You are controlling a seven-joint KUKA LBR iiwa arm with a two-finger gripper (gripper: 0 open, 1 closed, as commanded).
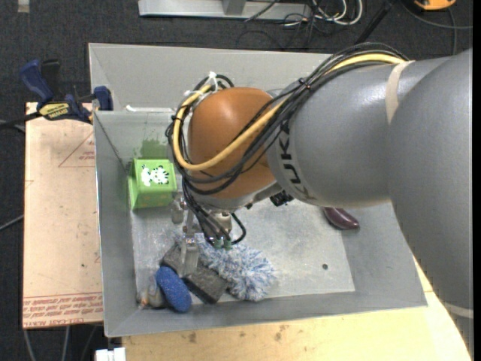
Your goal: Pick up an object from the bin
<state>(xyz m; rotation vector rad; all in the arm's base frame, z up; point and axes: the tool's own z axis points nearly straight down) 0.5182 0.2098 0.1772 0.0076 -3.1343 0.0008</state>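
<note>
The hand (pixel 199 239) hangs low over a small heap, directly above a dark grey flat block (pixel 197 278). A fluffy blue-and-white tuft (pixel 244 271) touches that block on the arm's side and a blue oval lump (pixel 173 290) lies just past it; whether the hand is released or clenched cannot be told. Since these three lie touching, a grasp could well catch the fluff along with the block, or push the block aside and slip off. Farther from the hand, a green box with a white animal face (pixel 152 183) by the grey metal bin's (pixel 113 201) wall and a dark maroon rounded thing (pixel 342 218) lie well apart, seemingly out of harm's way.
</note>
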